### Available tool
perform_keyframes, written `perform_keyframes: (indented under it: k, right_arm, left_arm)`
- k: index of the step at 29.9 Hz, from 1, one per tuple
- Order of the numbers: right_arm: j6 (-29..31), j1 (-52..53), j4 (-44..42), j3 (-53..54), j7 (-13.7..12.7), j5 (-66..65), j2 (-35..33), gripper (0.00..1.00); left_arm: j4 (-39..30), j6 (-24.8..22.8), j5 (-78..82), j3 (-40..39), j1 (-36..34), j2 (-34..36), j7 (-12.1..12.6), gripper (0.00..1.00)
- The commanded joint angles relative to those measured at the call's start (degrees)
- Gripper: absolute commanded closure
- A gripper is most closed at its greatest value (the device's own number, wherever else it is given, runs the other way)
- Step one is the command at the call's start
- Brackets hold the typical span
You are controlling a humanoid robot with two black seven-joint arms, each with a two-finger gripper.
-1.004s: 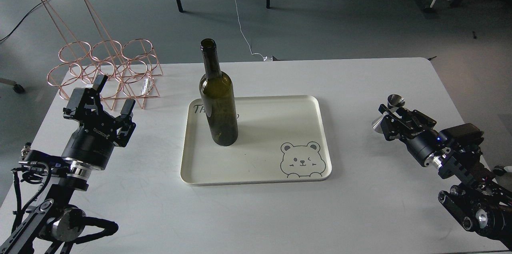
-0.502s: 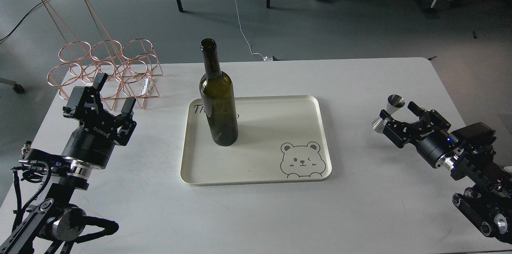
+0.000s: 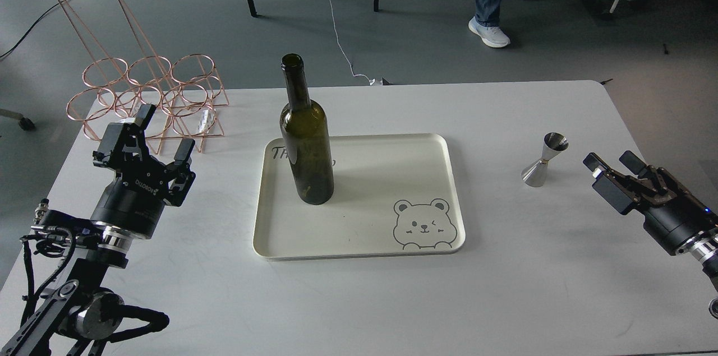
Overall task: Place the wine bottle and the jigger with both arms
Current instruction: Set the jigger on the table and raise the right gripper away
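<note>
- The wine bottle (image 3: pixel 306 137), dark olive-green glass with a long narrow neck and no label, stands upright in the left part of the tray, about midway between the worktop's left and right edges.
- Nearest, the left arm rises from the front-left corner of the white table (image 3: pixel 359 289); black jointed links and a silver ring lead up to the left gripper (image 3: pixel 160 134), which points toward the far-left corner, fingers spread apart and holding nothing. White lettering on its body is too small to read with certainty.
- The right arm enters at the right edge; the right gripper (image 3: pixel 612 161) points left toward the jigger, its two black fingers parted and empty, apart from the jigger.
- The cream tray (image 3: pixel 359 246) is a rounded rectangle with a low rim; a bear face (image 3: pixel 422 224) is drawn at its front-right corner, and handwriting starting "Th" is partly hidden behind the bottle.
- The jigger (image 3: pixel 544 159), shiny silver metal in an hourglass shape, stands upright on the bare table between the tray and the right edge.
- At the far-left corner sits a copper wire rack (image 3: pixel 146 92) of round loops.
</note>
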Motion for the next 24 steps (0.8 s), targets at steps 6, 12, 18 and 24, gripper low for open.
perform_keyframes:
  k: [6,12,18,24]
  right_arm:
    - [4.1,13.4,13.03,-0.7,0.01,28.39,-0.21,0.05]
    - [6.31,23.69,7.24,-0.53,0.01,43.61,12.17,0.05]
    - [8.59,28.19,-2.43,0.61,0.01,50.64,25.63,0.04]
    - [22.71,22.84,-7.79,2.1,0.01,54.43,32.23,0.03]
  left_arm:
    - [-0.56,0.03,0.02,0.23,0.08,0.08,0.0,0.02]
    - [-1.0,0.03,0.1,0.23,0.08,0.35,0.0,0.02]
    - [-1.26,0.03,0.1,0.23,0.08,0.35,-0.09,0.02]
    - [-2.76,0.03,0.19,0.06,0.08,1.14,-0.09,0.02]
